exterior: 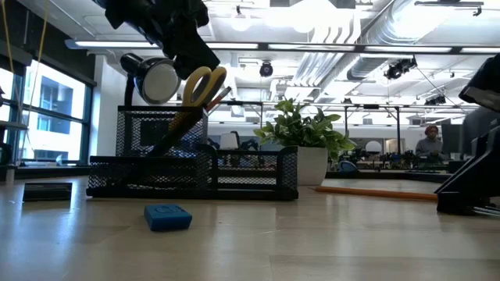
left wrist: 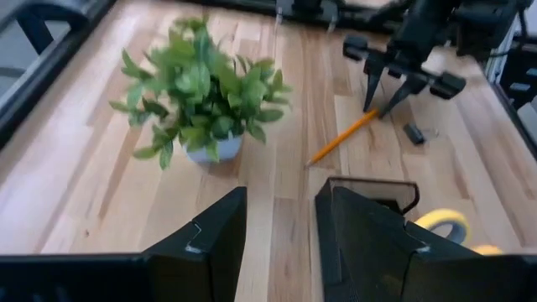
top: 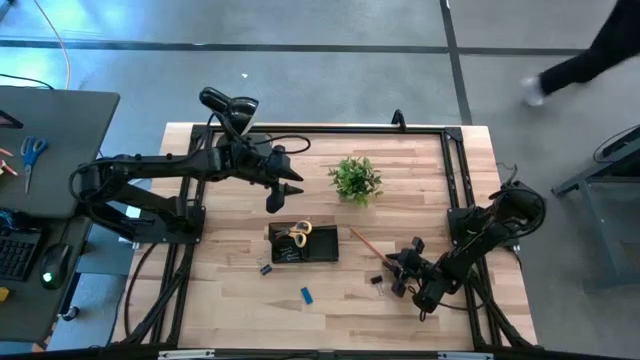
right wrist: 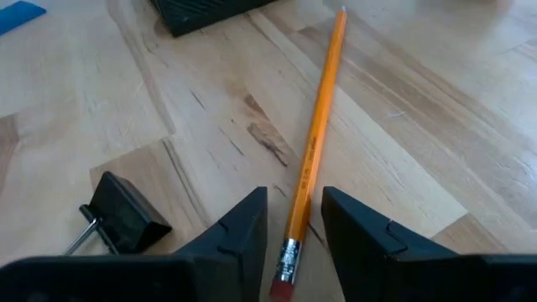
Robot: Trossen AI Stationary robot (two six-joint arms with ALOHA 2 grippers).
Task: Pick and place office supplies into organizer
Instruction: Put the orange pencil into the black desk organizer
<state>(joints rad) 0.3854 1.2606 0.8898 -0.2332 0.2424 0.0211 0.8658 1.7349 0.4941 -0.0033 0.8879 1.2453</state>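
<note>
The black mesh organizer [top: 318, 250] [exterior: 258, 168] sits mid-table, and the yellow-handled scissors [top: 300, 232] [exterior: 205, 84] stand in it, handles up and leaning on its wall. My left gripper [top: 285, 197] [left wrist: 281, 235] hovers open above the organizer's far side and holds nothing. An orange pencil [top: 362, 242] [right wrist: 317, 134] lies flat to the organizer's right. My right gripper [top: 398, 268] [right wrist: 295, 201] is low and open, one finger on each side of the pencil's eraser end [right wrist: 285, 260]. A blue eraser [top: 306, 294] [exterior: 167, 217] and two black binder clips [top: 378, 282] [top: 265, 268] lie on the table.
A small potted plant [top: 355, 180] [left wrist: 201, 92] stands beyond the organizer, and the black lamp [top: 230, 105] stands at the far edge. One binder clip [right wrist: 122, 220] lies close beside my right gripper. A side desk on the left carries blue scissors [top: 32, 150]. A person [top: 585, 60] walks past the far right corner.
</note>
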